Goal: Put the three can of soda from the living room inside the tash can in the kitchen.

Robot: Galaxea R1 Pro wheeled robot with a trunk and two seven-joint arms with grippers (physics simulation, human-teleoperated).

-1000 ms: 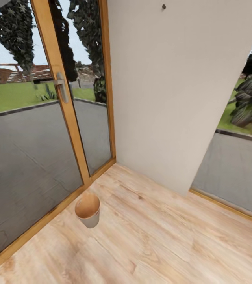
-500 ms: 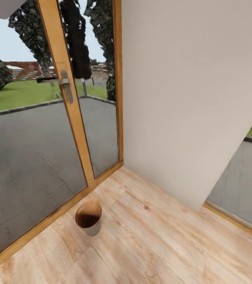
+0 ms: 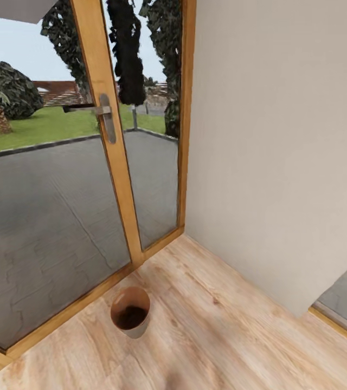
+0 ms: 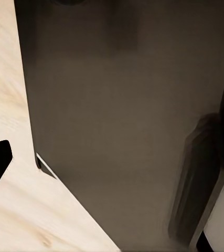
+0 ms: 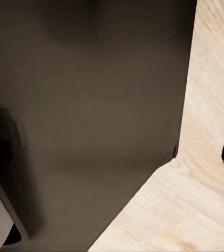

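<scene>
My fingers: from my wrist cameras I cannot tell whether either pair is spread, pressed together or pinching anything; all I make out is a black shape at the frame edge on each side, too cut off to read.
Left wrist surroundings: a big dark grey-brown panel (image 4: 127,115) with a straight edge, standing over light wood floor (image 4: 17,210); a blurred dark and white part sits at one corner and I cannot say what it is.
Right wrist surroundings: the same kind of dark panel (image 5: 85,105) meeting pale wood floor (image 5: 206,131).
Tash can (image 3: 130,312): upright on the wood floor (image 3: 233,341) low in my head view, mouth open toward me, copper-brown inside with a dark patch at the bottom that I cannot identify.
Tash can's neighbours: it stands just beside the bottom rail of the wood-framed glass door (image 3: 111,146), near the corner where the door frame meets the plain off-white wall (image 3: 282,135).
Door: a grey metal handle (image 3: 106,116) is on the middle upright.
Outside the glass: grey paving, a green lawn, a palm and dark trees.
Far right: a second strip of glass low down past the wall's edge.
</scene>
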